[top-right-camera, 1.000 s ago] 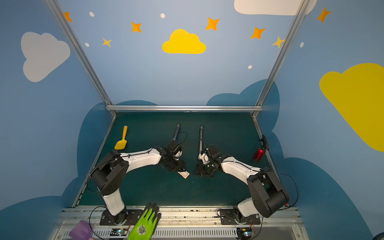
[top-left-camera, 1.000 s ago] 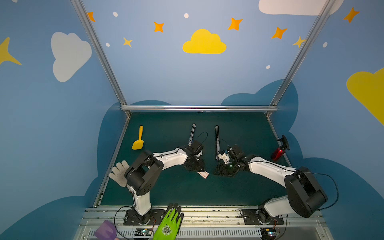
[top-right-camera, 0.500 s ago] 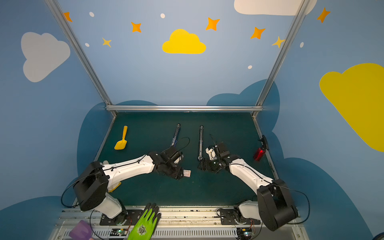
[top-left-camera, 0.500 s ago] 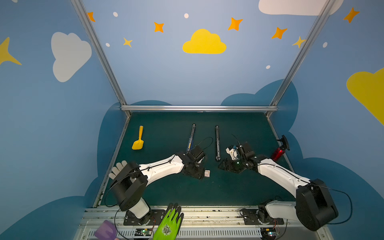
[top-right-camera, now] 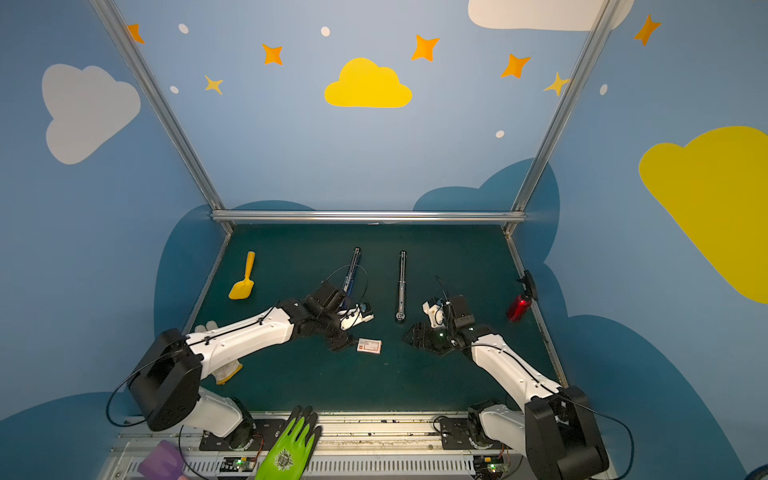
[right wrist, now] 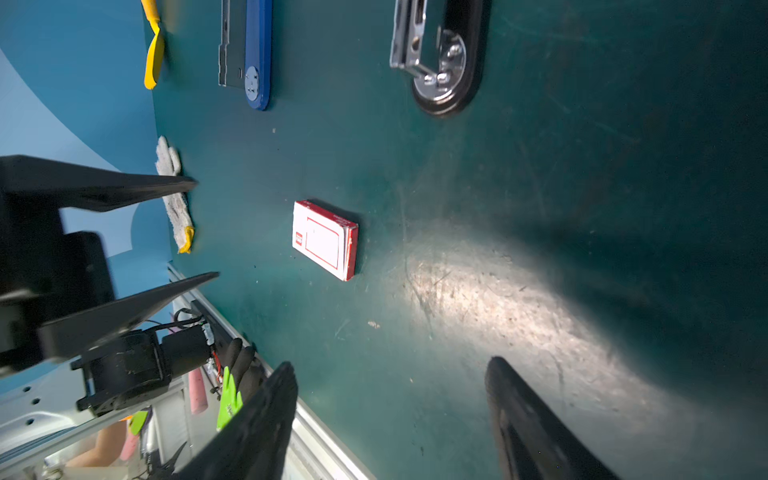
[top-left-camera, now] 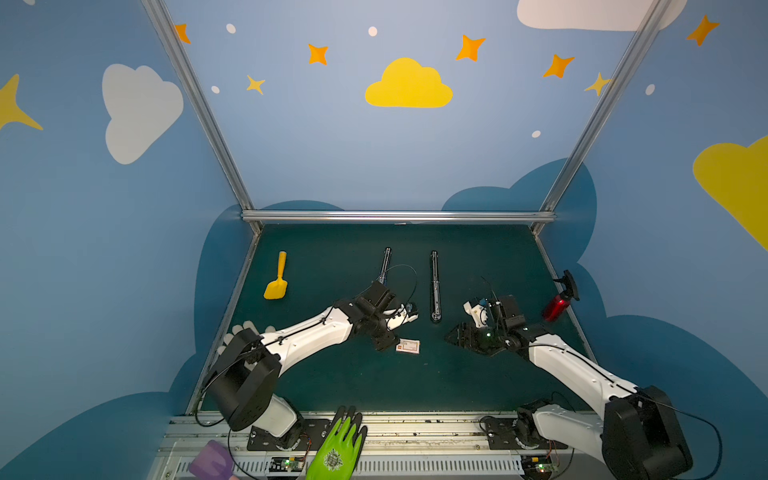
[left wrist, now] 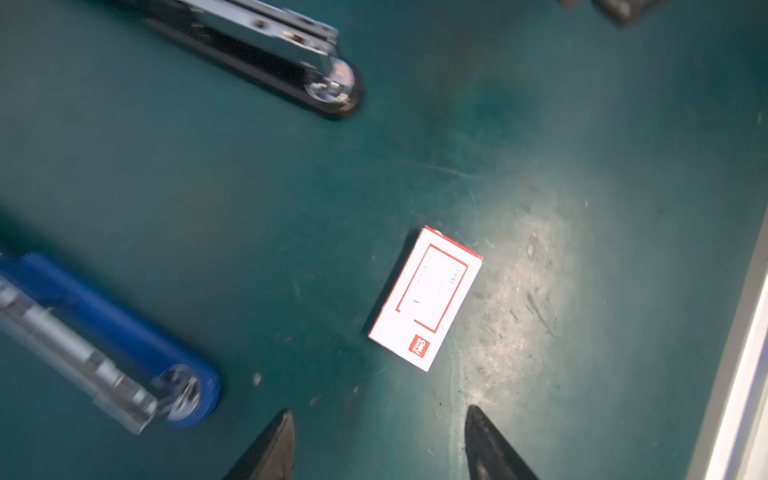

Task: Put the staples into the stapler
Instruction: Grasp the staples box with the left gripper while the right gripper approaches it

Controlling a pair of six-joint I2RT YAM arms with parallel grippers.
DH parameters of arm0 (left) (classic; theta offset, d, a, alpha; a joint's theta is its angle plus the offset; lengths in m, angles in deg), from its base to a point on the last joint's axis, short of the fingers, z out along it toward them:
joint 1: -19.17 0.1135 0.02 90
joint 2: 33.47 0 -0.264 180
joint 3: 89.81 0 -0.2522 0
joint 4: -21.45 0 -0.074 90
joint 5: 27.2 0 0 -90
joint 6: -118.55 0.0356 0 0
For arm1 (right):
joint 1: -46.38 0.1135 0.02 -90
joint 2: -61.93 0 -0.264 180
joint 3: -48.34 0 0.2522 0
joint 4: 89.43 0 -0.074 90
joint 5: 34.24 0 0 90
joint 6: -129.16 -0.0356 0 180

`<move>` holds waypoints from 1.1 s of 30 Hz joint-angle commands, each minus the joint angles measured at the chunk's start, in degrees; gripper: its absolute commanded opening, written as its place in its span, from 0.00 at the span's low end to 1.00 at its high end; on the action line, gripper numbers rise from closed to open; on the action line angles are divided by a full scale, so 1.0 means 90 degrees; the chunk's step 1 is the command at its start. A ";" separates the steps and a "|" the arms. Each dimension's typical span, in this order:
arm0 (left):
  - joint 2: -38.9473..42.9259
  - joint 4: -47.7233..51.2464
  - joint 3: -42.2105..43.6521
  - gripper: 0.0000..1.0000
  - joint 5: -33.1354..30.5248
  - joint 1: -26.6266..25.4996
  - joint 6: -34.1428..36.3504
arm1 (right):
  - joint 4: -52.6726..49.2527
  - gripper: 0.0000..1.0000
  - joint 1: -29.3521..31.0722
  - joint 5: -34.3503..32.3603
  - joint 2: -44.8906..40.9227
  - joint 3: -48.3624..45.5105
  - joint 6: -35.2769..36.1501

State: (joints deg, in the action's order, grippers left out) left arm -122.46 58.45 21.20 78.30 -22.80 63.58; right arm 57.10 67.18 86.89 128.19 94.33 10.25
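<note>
Left jaws and right jaws both released, empty; advise left jaws centre over the staples box, spanning its narrow width squarely, before closing.

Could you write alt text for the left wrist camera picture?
A small white staple box with a red label lies flat on a green mat, untouched, just beyond the tips of the open left tool. A blue stapler and a black stapler lie opened farther off, slightly blurred.
</note>
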 commanded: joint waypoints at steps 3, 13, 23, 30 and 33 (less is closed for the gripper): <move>-0.0433 -0.0365 -0.0132 0.65 0.0676 0.0103 0.1338 | 0.0240 0.73 -0.0045 0.0222 0.0122 0.0060 -0.0118; -0.1385 0.0000 -0.0493 0.64 0.0865 -0.0011 0.1603 | 0.0246 0.72 -0.0183 0.0355 0.0328 0.0132 -0.0012; -0.1598 0.0460 -0.0637 0.61 0.0959 -0.0157 0.1536 | 0.0202 0.72 -0.0384 0.0431 0.0211 0.0058 0.0042; -0.1062 -0.0063 -0.0145 0.58 0.1046 -0.0285 0.0667 | 0.0450 0.71 -0.0435 0.0583 0.0577 0.0052 -0.0052; -0.0735 -0.0727 0.0321 0.60 0.0965 -0.0338 0.0195 | 0.0642 0.71 -0.0436 0.0697 0.0769 0.0068 -0.0135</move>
State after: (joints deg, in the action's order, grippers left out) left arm -132.20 56.62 21.36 86.54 -25.58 70.49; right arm 60.73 63.40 91.51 133.81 94.43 9.46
